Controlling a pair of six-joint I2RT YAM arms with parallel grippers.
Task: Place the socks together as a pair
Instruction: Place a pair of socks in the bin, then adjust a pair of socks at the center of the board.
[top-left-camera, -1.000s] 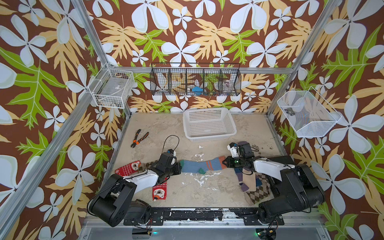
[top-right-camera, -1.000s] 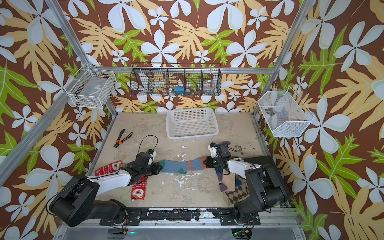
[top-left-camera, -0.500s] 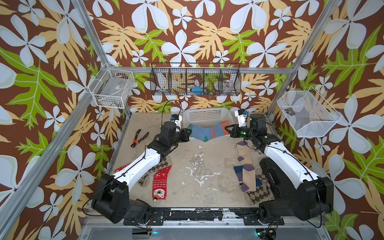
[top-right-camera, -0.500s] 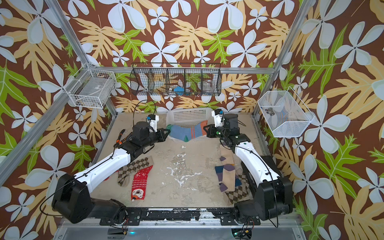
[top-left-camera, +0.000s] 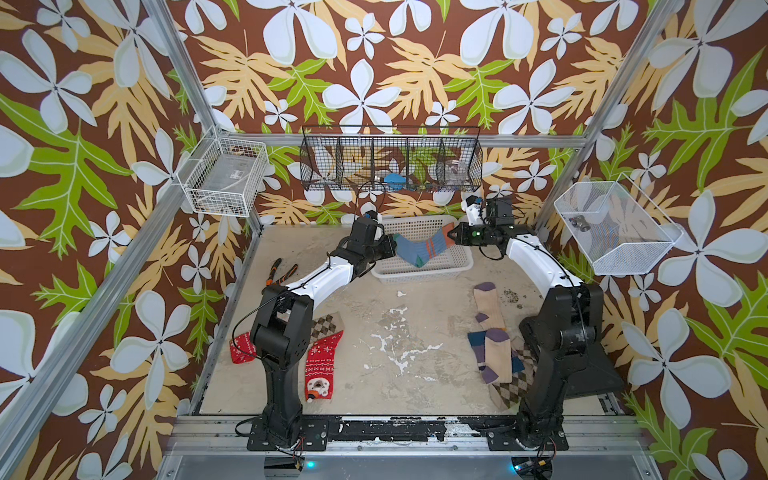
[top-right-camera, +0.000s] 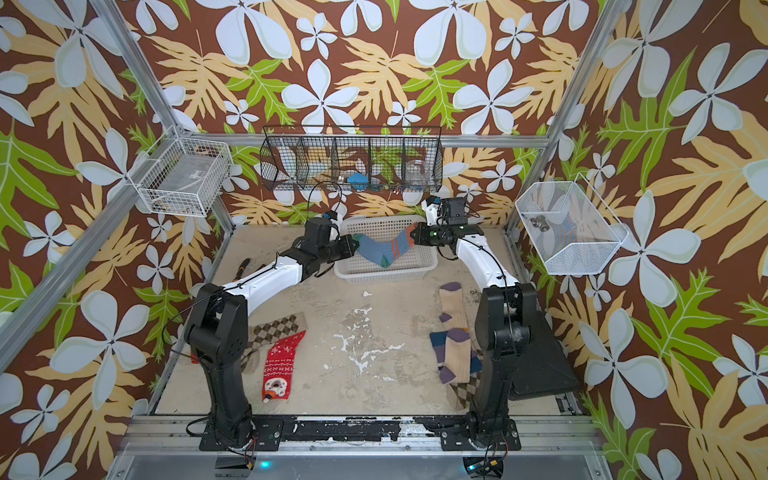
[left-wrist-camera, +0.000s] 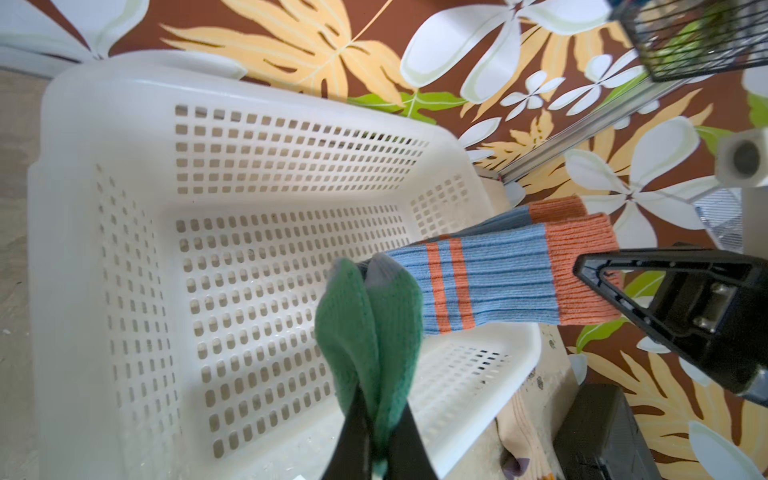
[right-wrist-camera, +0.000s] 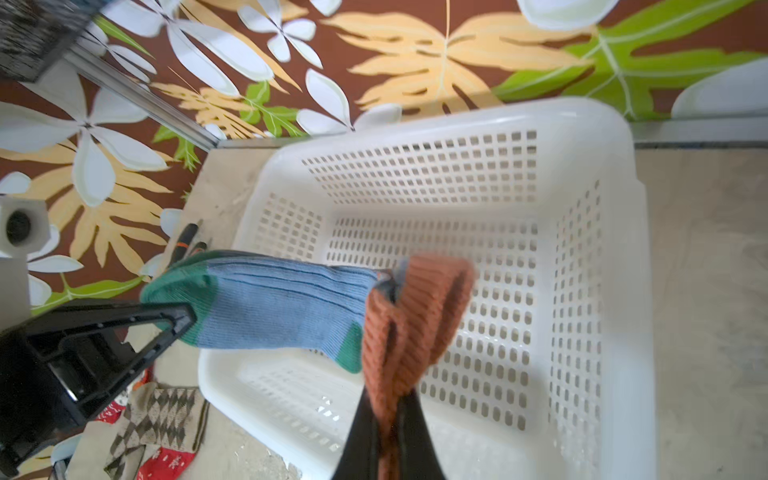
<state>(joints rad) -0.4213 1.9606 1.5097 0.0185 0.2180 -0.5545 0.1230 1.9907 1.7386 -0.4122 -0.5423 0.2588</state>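
Blue striped socks hang paired above the white basket at the far edge of the table, my left gripper clamped on their green toes, my right gripper on the orange cuffs; uneven release could drape them over the rim.

A: We see brown wallpaper with white flowers and green and tan leaves on every wall, between aluminium posts.
B: Below, we have a beige tabletop, scuffed white. A black wire rack hangs at the back; its contents we can't quite make out.
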